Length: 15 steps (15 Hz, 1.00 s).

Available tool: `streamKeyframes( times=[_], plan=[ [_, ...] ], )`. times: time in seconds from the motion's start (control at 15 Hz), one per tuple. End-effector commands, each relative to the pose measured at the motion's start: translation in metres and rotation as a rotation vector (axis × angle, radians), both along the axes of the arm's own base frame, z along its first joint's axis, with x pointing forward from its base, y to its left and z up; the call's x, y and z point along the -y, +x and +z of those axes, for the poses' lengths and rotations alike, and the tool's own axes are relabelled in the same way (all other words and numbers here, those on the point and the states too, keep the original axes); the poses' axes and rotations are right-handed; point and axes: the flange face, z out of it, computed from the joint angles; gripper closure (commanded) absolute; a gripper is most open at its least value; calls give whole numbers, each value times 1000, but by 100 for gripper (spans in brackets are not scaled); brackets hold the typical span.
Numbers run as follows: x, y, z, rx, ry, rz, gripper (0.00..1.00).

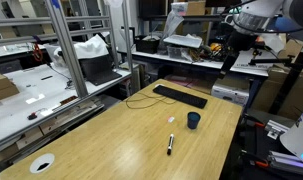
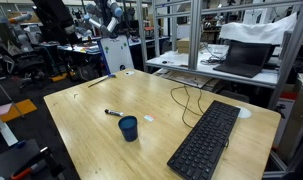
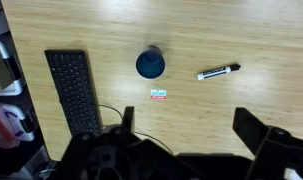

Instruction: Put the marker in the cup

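Note:
The marker lies flat on the wooden table, white with a dark tip; it also shows in an exterior view and in the wrist view. The small dark blue cup stands upright a short way from it, seen in an exterior view and from above in the wrist view. My gripper is open and empty, high above the table, with both fingers wide apart at the bottom of the wrist view. The arm shows at the top of an exterior view.
A black keyboard lies on the table with a black cable beside it; it also shows in the wrist view. A tiny white object and a white disc lie on the table. A small label lies near the cup.

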Motion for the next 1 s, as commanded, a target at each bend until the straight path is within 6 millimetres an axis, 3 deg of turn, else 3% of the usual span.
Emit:
streamKeyframes(
  times=[0.0, 0.8, 0.93],
  plan=[
    [0, 0, 2, 3, 0, 0, 0],
    [0, 1, 4, 6, 1, 1, 0],
    [-4, 8, -1, -2, 19, -39, 0]
  ],
)
